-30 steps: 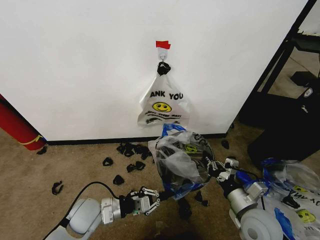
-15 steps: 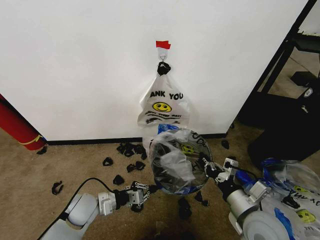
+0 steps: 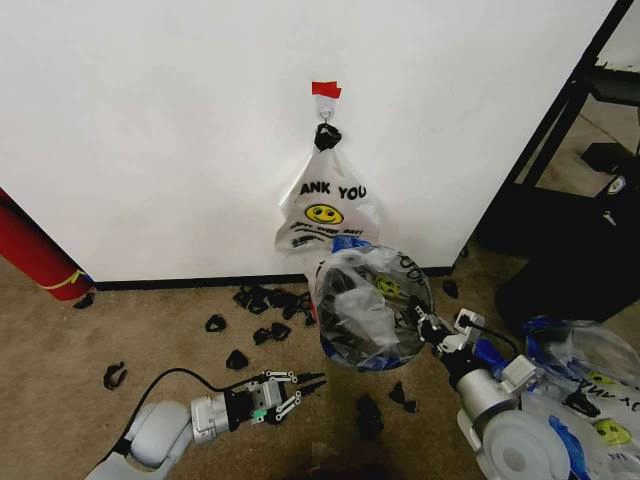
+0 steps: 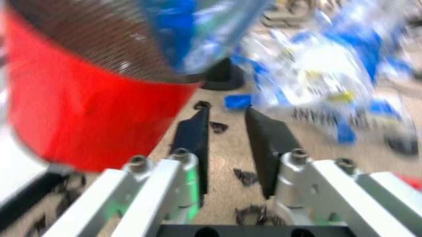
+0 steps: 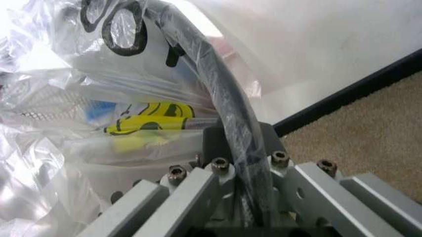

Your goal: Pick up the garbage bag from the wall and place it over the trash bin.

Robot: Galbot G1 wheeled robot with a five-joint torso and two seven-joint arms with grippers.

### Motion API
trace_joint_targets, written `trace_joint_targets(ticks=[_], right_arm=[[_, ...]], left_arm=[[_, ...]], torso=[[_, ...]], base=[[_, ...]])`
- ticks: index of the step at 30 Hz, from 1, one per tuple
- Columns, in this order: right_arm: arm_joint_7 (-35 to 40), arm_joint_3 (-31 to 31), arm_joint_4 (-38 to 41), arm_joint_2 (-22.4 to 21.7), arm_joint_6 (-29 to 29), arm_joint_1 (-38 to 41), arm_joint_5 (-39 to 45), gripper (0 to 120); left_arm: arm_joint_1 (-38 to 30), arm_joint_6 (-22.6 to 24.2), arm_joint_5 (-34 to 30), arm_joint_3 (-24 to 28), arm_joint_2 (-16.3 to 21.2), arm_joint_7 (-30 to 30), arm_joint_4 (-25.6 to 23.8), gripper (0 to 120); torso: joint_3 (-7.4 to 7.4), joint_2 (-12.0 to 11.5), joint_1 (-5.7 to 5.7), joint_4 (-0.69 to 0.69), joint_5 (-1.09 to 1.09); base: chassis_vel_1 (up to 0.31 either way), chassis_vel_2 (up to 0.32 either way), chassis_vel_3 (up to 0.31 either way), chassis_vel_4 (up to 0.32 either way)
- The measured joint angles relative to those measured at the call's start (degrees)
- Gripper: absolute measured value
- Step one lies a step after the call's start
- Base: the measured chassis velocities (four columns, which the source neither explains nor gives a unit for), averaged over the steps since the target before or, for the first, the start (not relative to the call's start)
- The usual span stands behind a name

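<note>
Right gripper (image 3: 428,331) was clamped on the rim of the trash bin (image 3: 375,325), the garbage bag (image 3: 362,300) draped over the bin's mouth and pinched under the fingers (image 5: 228,145); in the right wrist view we saw the black rim running straight between the closed jaws with plastic wrapped round it. Compared with half a second earlier, the bin and bag sat higher and further right, nearer the wall (image 3: 150,130), tilted with the opening toward us. Left gripper (image 3: 300,386) had let go: fingers (image 4: 194,138) parted, holding nothing, low over the carpet (image 3: 150,340), pulled back from the bin since a second ago. In the left wrist view the bin's red base (image 4: 79,113) loomed just ahead of it. Another bag (image 3: 325,205) of the same print hung on the hook (image 3: 325,115) under the red tape (image 3: 326,89), unchanged. More bags (image 3: 590,380) lay at the right.
</note>
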Motion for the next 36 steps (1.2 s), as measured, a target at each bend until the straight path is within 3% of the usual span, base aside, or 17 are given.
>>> trace_joint_targets(ticks=[5, 8, 14, 18, 23, 36], right_arm=[[-0.4, 0.0, -0.5, -0.3, -0.1, 0.2, 0.8, 0], [-0.6, -0.1, -0.5, -0.4, -0.2, 0.3, 0.8, 0], [-1.0, -0.7, 0.0, -0.4, -0.2, 0.0, 0.3, 0], [-1.3, -0.9, 0.3, -0.4, -0.2, -0.4, -0.4, 0], [-1.6, -1.1, 0.3, -0.4, -0.2, -0.5, -1.0, 0], [-1.7, -1.2, 0.2, -0.3, -0.3, -0.4, -1.8, 0]], left_arm=[[0.5, 5.9, -9.6, 1.0, 0.0, -6.7, -1.5, 53], [0.5, 7.1, -11.0, 1.4, -0.3, -8.2, -2.2, 60], [0.2, 8.4, -11.2, 2.3, -1.5, -10.4, -3.2, 87], [0.2, 8.4, -11.8, 2.5, -2.0, -10.7, -3.7, 96], [0.2, 8.4, -13.1, 2.6, -2.1, -10.7, -4.1, 88], [0.3, 8.3, -13.2, 2.1, -2.2, -6.5, -3.9, 37]], torso=[[0.00, 0.0, 0.00, 0.00, 0.00], [0.00, 0.0, 0.00, 0.00, 0.00], [0.00, 0.0, 0.00, 0.00, 0.00], [0.00, 0.0, 0.00, 0.00, 0.00], [0.00, 0.0, 0.00, 0.00, 0.00], [0.00, 0.0, 0.00, 0.00, 0.01]], base=[[0.000, 0.000, 0.000, 0.000], [0.000, 0.000, 0.000, 0.000], [0.000, 0.000, 0.000, 0.000], [0.000, 0.000, 0.000, 0.000], [0.000, 0.000, 0.000, 0.000], [0.000, 0.000, 0.000, 0.000]])
